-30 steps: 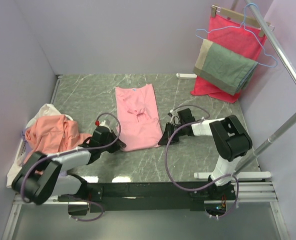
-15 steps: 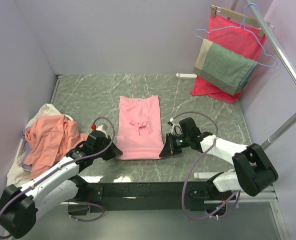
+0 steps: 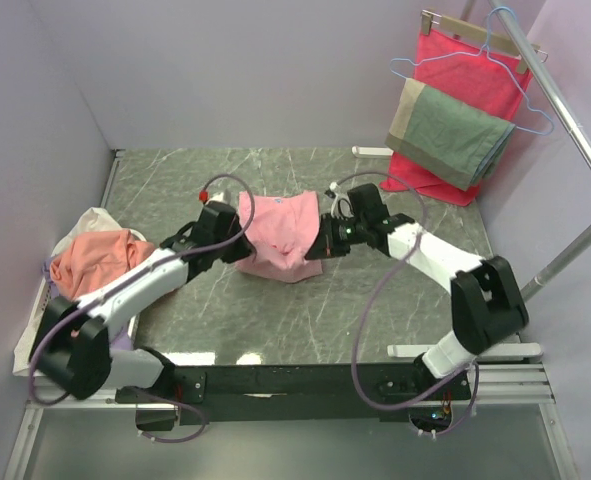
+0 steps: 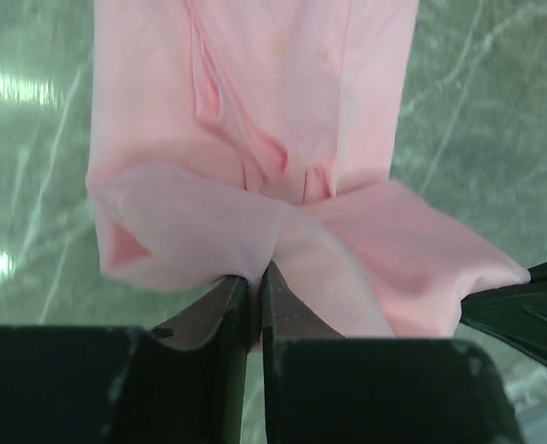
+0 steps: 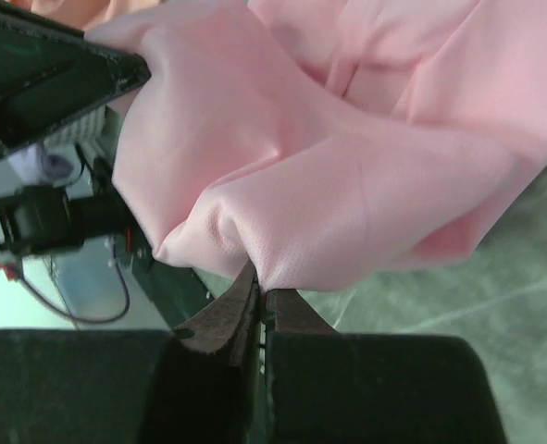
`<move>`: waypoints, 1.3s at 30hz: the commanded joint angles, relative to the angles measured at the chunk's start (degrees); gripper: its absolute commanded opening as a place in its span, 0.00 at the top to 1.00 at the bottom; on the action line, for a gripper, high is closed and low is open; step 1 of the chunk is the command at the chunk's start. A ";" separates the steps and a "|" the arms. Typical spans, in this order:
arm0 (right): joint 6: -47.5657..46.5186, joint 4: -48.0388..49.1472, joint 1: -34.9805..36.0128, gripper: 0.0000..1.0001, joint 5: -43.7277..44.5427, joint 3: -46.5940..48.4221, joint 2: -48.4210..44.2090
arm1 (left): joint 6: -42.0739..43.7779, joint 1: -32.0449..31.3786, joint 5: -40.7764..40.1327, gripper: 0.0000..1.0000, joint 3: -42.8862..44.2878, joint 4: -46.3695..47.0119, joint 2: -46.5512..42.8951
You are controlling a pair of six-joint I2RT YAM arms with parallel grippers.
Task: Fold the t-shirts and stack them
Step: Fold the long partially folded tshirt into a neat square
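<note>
left gripper (image 4: 257, 279), right gripper (image 5: 260, 294) each clamped on raised near-edge corner of pink t-shirt (image 3: 280, 235).

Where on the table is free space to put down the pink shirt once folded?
Bare: the near strip of table between the pink t-shirt and the arm bases, and the far strip by the back wall. Crowded: the middle, where left claw and right claw pinch the shirt, and the left edge with the piled shirts.
</note>
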 commanded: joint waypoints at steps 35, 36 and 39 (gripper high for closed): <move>5.64 18.75 -14.93 0.00 4.84 64.31 49.52 | 7.82 22.06 15.10 0.00 59.64 31.10 59.94; 4.85 18.78 -14.66 0.00 4.67 61.32 48.08 | 7.99 22.06 15.44 0.01 57.77 32.16 58.45; 1.94 15.62 -12.73 0.00 4.57 59.36 44.74 | 7.82 21.97 20.25 0.01 54.68 33.05 55.09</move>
